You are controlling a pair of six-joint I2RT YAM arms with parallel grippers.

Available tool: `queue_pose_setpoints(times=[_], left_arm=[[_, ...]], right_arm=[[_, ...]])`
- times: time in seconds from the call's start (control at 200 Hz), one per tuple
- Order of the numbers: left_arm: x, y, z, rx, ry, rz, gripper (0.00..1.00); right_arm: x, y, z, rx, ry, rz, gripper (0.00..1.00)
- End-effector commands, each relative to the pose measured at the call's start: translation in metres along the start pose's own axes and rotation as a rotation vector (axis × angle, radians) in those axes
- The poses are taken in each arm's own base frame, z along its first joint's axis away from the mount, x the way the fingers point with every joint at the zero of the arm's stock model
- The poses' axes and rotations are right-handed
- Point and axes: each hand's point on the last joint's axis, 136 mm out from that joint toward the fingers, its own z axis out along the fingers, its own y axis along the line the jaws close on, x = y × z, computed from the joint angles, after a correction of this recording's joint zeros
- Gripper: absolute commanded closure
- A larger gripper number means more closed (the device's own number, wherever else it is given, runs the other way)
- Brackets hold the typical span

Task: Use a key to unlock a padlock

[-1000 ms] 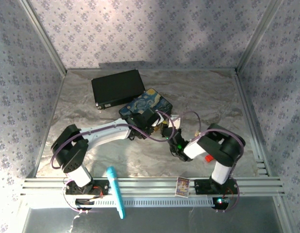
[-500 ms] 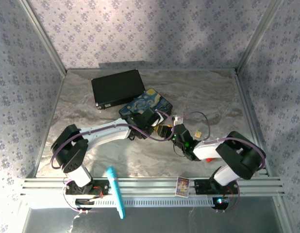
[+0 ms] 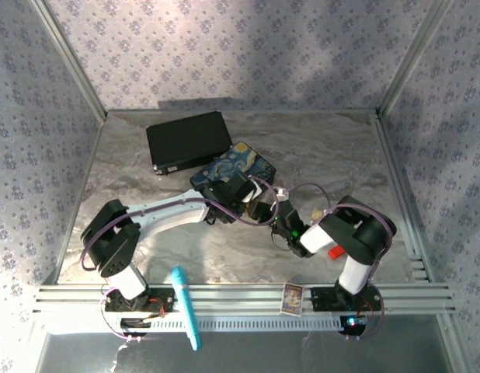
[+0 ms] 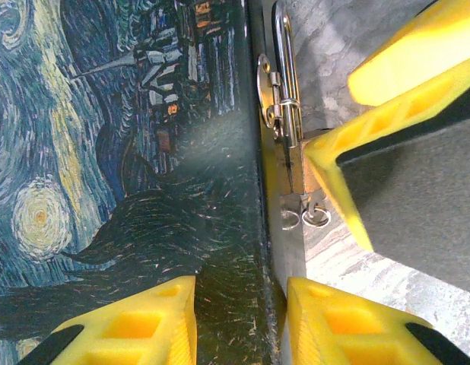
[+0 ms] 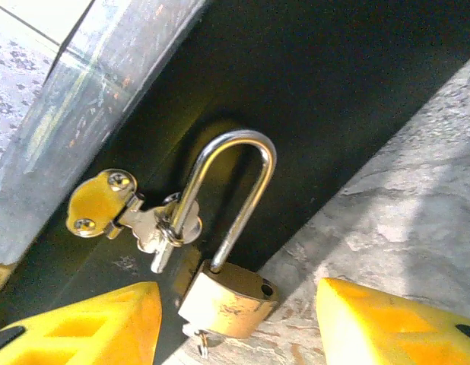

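The brass padlock (image 5: 223, 304) hangs by its silver shackle (image 5: 242, 144) from the hasp (image 5: 98, 201) on the painted box (image 4: 106, 152). One shackle leg is out of the body, leaving an empty hole on top. The small silvery key (image 5: 198, 340) pokes out under the body. My right gripper (image 5: 235, 331) is open, with a yellow finger on either side of the padlock and touching nothing. My left gripper (image 4: 242, 327) is partly open at the box's front edge just below the hasp. In the top view both grippers meet at the box's (image 3: 236, 159) near side.
A flat black case (image 3: 188, 140) lies behind the painted box. A red block (image 3: 333, 252) sits by the right arm. On the front rail rest a teal pen (image 3: 186, 307) and a small card (image 3: 292, 298). Metal frame posts and patterned walls enclose the marbled table (image 3: 131, 179).
The right arm's elbow swung out to the right and came back, and its jaws stand wider than a second ago. The left arm and the box have not moved.
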Motion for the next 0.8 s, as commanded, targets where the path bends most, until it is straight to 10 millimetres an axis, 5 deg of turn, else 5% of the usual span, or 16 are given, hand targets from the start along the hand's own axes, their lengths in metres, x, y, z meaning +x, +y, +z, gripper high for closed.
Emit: queue_pose_setpoints(times=[0.0,0.155,0.41,0.795], left_arm=[[0.097,-0.059,0.009,0.249,0.35,0.072,0.67],[0.093,-0.059,0.008,0.252,0.34,0.07,0.67],[0.092,-0.06,0.005,0.26,0.331,0.07,0.67],[0.092,-0.058,0.003,0.254,0.337,0.073,0.67]], right_arm=[[0.022,-0.006,0.007,0.036,0.088,0.04,0.43],[0.041,-0.021,0.011,0.227,0.145,-0.034,0.49],[0.055,-0.069,0.007,0.379,0.152,0.076,0.55],[0.053,-0.085,-0.004,0.5,0.174,0.046,0.69]])
